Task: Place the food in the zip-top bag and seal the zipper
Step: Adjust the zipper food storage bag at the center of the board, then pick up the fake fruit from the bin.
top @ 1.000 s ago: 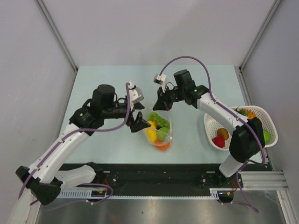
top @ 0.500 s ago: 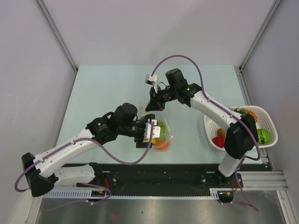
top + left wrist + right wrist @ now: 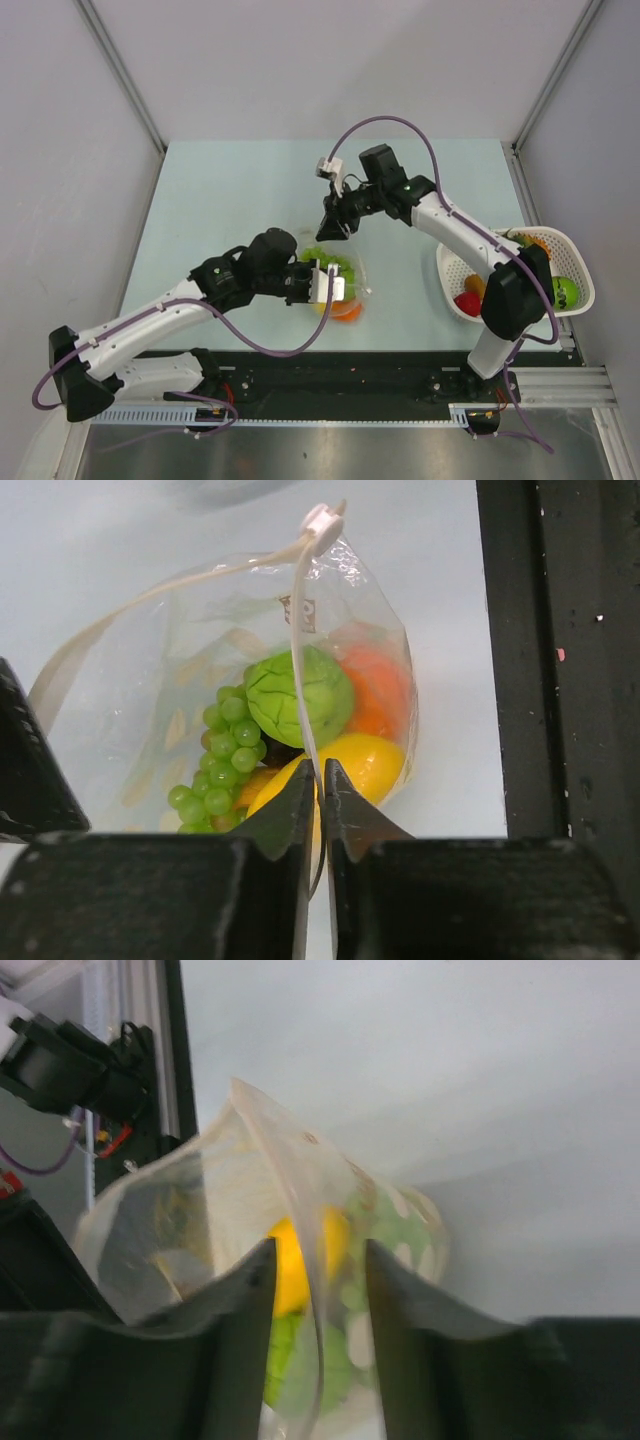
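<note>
Black fingertips of the left gripper (image 3: 320,780) were pinched together on the narrow whitish zipper (image 3: 298,640) of the clear crinkly zip-top bag (image 3: 150,680). The bag lay near the pale table's (image 3: 230,190) front edge, holding plastic green grapes (image 3: 225,745) and a yellow mango (image 3: 365,765). The right gripper (image 3: 315,1260) straddled the bag's far rim, fingers apart. A white slotted basket (image 3: 455,270) sat well apart to the right.

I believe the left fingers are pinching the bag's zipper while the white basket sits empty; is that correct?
Not quite: the top view shows the white basket holding red, orange and green food pieces. The left fingers do pinch the zipper.
</note>
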Motion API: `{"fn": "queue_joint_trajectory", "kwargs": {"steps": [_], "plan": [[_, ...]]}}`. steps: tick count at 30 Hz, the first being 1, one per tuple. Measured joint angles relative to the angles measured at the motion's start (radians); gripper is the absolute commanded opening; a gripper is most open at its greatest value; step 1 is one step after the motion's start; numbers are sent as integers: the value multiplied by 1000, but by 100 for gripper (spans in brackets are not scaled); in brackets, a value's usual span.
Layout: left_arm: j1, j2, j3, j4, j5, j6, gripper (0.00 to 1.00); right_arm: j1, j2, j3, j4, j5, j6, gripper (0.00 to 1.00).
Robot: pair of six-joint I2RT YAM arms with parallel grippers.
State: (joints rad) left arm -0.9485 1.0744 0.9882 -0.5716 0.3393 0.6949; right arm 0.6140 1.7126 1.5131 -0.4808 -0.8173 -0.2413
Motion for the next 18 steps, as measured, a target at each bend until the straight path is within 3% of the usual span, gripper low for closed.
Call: {"fn": "queue_joint_trajectory", "kwargs": {"steps": [2,7,13,18], "plan": [[0,-2,-2,-8,-1,6,0,-26,-2,23,-43,8,-5,76],[-2,1,2,-20,5,13,0,-220,-52,123,-208,7,-64,90],[-18,14,21,-32,11,13,0,-691,-274,85,-519,93,-322,93],[-34,12,22,-41,12,14,0,-821,-413,-143,-723,268,-499,89]]}}
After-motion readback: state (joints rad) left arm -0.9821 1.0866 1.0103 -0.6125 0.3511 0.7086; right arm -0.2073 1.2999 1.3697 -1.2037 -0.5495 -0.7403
